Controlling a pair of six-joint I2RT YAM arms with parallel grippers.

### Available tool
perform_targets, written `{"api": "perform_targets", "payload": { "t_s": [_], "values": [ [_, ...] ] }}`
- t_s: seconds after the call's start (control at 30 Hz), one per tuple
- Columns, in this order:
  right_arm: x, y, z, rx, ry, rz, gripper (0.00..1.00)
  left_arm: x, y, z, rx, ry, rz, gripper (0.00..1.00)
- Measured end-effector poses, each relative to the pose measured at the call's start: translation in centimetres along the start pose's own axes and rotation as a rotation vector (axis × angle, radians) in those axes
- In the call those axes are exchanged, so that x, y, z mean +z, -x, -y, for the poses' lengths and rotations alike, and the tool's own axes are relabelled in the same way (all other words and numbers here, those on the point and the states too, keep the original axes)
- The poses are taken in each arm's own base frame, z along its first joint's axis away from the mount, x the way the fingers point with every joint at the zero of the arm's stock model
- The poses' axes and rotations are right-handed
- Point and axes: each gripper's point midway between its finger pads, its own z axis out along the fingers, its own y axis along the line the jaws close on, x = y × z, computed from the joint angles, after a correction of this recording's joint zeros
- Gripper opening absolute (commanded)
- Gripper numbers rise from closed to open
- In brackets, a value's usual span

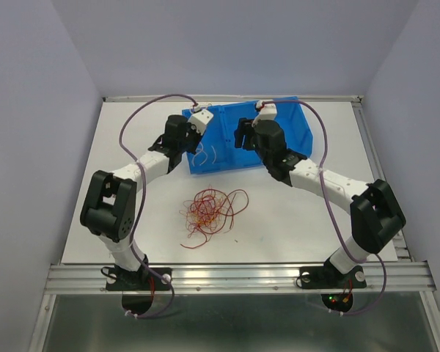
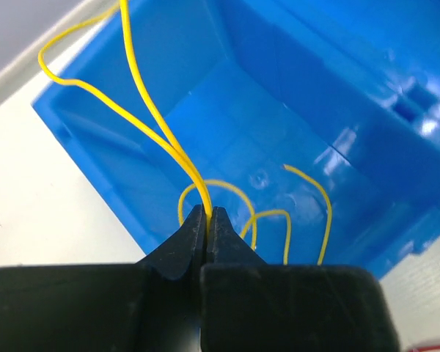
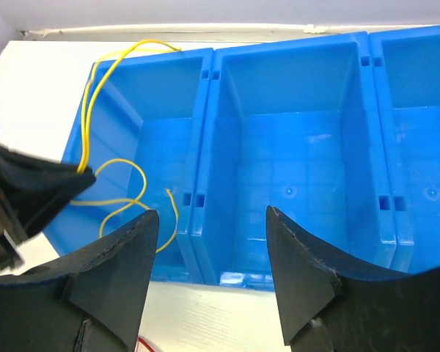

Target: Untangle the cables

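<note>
Pinching with my left gripper [image 2: 207, 214], jaws together on one yellow cable [image 2: 150, 110]; its loops stick up above the left compartment of the blue bin [image 2: 337, 95]. Right gripper [image 3: 210, 214] hangs apart over the middle compartment. Tangle of red and orange cables [image 1: 209, 209] lies on the table [image 1: 293, 213], just near of the bin.

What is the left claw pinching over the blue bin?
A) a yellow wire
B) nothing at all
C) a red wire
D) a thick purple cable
A: the left wrist view shows the left claw closed tight on a thin yellow wire, just above the blue bin.
</note>
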Motion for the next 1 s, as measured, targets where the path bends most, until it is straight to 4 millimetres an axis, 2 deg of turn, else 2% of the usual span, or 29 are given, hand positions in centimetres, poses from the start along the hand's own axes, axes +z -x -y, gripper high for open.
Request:
{"api": "perform_targets", "payload": {
  "t_s": [0.07,0.17,0.37,0.47,0.53,0.63,0.87,0.93,1.0],
  "values": [
    [0.0,0.0,0.1,0.001,-0.002,0.001,0.65,-0.8,-1.6,0.7,0.005,-0.014,-0.021,0.0],
    [0.0,0.0,0.1,0.0,-0.003,0.001,0.65,-2.2,-2.6,1.4,0.013,-0.031,-0.016,0.0],
    [0.0,0.1,0.1,0.0,-0.002,0.001,0.65,-5.9,0.1,1.0,0.051,0.012,0.148,0.0],
    [0.0,0.1,0.1,0.001,-0.002,0.002,0.65,-6.6,1.9,0.7,0.064,0.024,0.214,0.0],
    [-0.1,0.3,0.1,0.002,-0.001,0.006,0.65,-6.6,2.4,0.5,0.067,0.032,0.234,0.0],
    [-0.2,0.5,0.1,0.004,0.001,0.01,0.65,-6.4,2.2,0.5,0.069,0.03,0.227,0.0],
    [-0.3,0.6,0.0,0.005,0.003,0.012,0.65,-3.5,-0.4,1.1,0.058,0.001,0.14,0.0],
    [-0.3,0.6,0.0,0.005,0.008,0.01,0.66,-2.8,-1.0,1.2,0.055,-0.008,0.115,0.14],
    [-0.3,0.5,-0.2,0.005,0.015,0.007,0.67,-2.0,-1.5,1.3,0.047,-0.012,0.092,0.32]
  ]
}}
